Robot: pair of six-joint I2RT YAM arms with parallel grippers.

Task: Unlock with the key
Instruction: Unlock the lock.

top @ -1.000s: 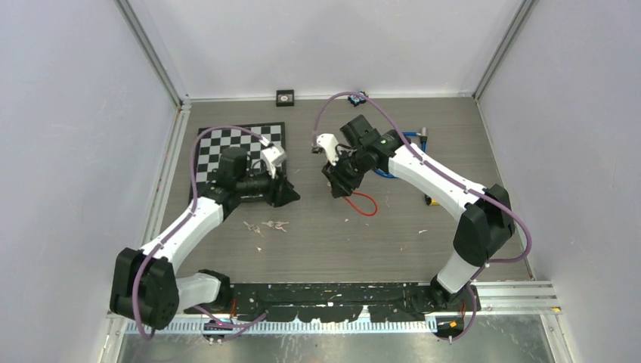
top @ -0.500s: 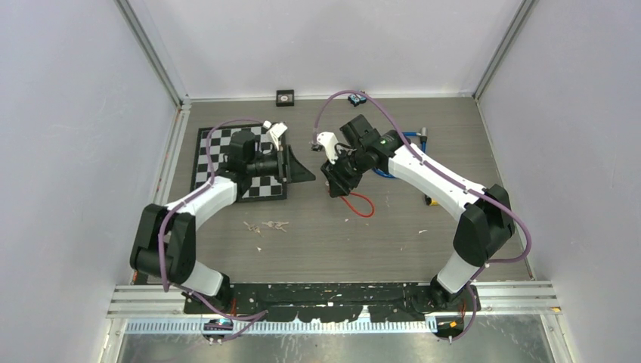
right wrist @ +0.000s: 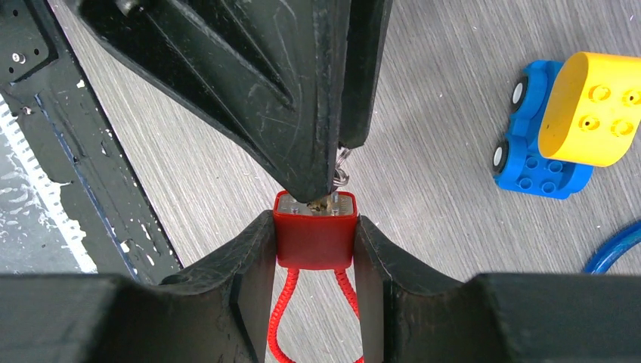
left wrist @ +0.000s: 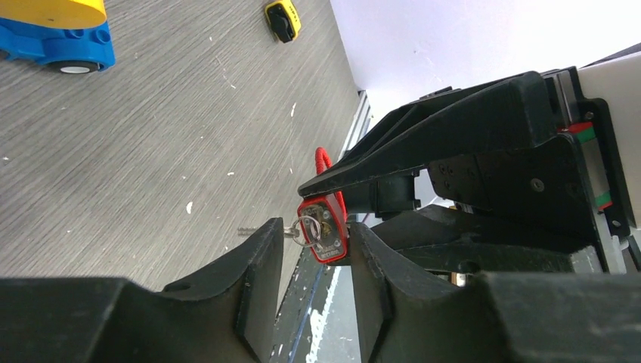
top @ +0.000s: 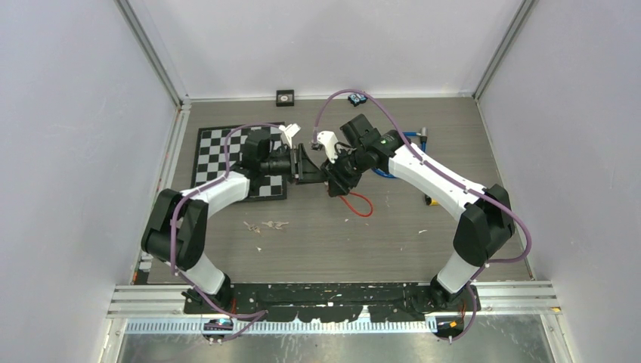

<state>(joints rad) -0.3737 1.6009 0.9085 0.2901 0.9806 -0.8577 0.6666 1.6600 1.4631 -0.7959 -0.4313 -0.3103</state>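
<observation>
My right gripper [right wrist: 314, 223] is shut on a red padlock [right wrist: 314, 243], held off the table with its red cable loop [top: 361, 203] hanging below. The lock's metal keyhole face points at my left gripper [left wrist: 316, 227]. A small key with a wire ring [left wrist: 307, 225] sticks out of that face. The left jaws stand apart on either side of the lock's end, the ring close to one fingertip [left wrist: 266, 236]. In the right wrist view one left fingertip [right wrist: 317, 178] reaches the lock's face. From above, both grippers meet near the table's middle [top: 326, 175].
A chessboard mat [top: 219, 151] lies at the left, behind the left arm. A blue and yellow toy car [right wrist: 563, 121] and a blue cable [top: 412, 136] lie right of the lock. Loose keys [top: 268, 225] and a small yellow-black object [left wrist: 282, 19] rest on the table.
My left arm has swung right from the chessboard mat to the lock, and its jaws have narrowed a little. The right arm and the lock have stayed still.
</observation>
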